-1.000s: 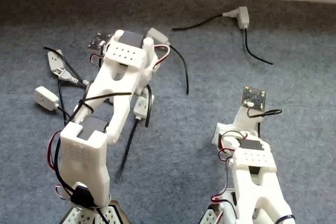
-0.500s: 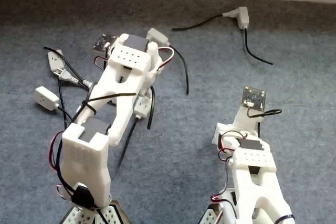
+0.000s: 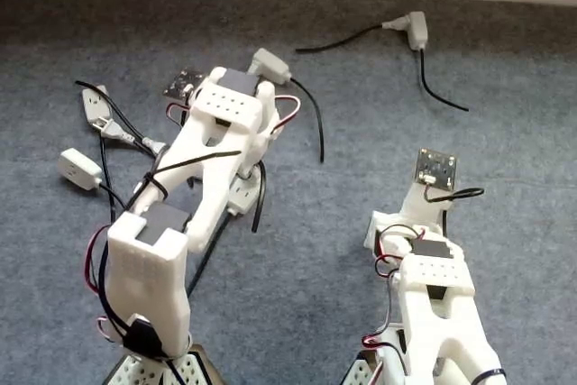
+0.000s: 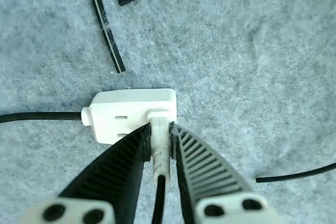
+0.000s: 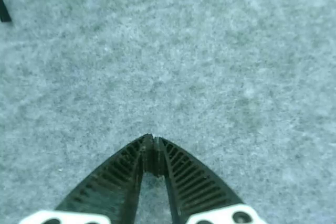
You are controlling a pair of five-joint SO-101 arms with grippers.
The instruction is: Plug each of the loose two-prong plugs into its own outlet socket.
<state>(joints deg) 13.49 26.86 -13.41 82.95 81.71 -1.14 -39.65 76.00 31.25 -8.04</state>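
Shifted toward six o'clock, the left gripper (image 4: 160, 129) is clamped on a plug (image 4: 160, 157), aimed twelve o'clock at the socket (image 4: 126, 109).

The high view looks down from behind both arms over the carpet (image 3: 361, 132). The left wrist view peers closely along the left claw (image 4: 159, 129) and its pinched plug (image 4: 160, 156) to the socket (image 4: 131, 111) at the tips, a spot both views share. The right wrist view faces carpet close beyond the closed right claw (image 5: 153, 153).
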